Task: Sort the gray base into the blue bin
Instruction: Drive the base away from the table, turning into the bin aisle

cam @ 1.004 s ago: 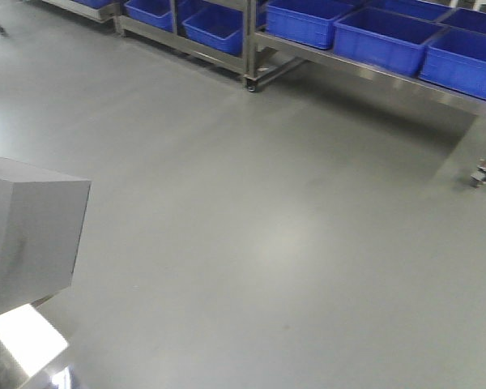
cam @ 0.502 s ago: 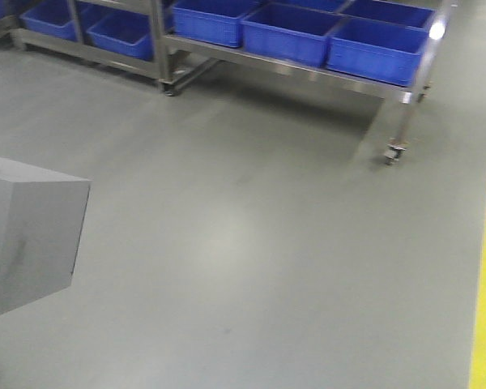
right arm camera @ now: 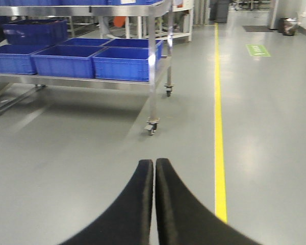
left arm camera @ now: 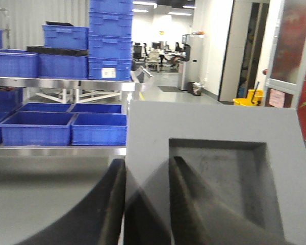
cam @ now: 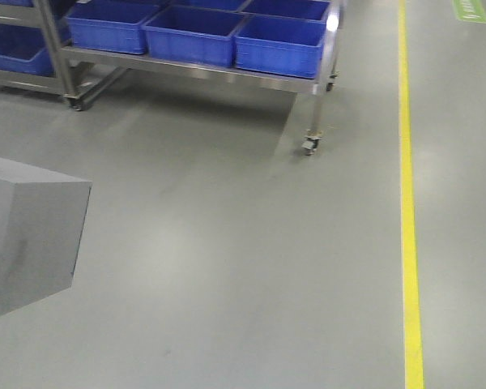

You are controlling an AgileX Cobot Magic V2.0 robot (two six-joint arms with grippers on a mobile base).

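Observation:
The gray base (cam: 28, 235) fills the left edge of the front view, held up off the floor. In the left wrist view its recessed face (left arm camera: 214, 127) fills the right half, and my left gripper (left arm camera: 147, 162) is shut on its wall, one finger outside and one inside the recess. Blue bins (cam: 277, 42) sit side by side on a low steel rack at the top left of the front view; none stands apart as the target. They also show as the bins (right arm camera: 123, 64) in the right wrist view. My right gripper (right arm camera: 154, 162) is shut and holds nothing above the floor.
The steel rack stands on casters (cam: 310, 146). A yellow floor line (cam: 409, 203) runs down the right side. Stacked blue crates (left arm camera: 111, 38) sit on an upper shelf in the left wrist view, with an office area and doors behind.
The front view has swung right: the rack with bins has slid to the upper left and the yellow line has come into view. The gray base keeps its place in the frame.

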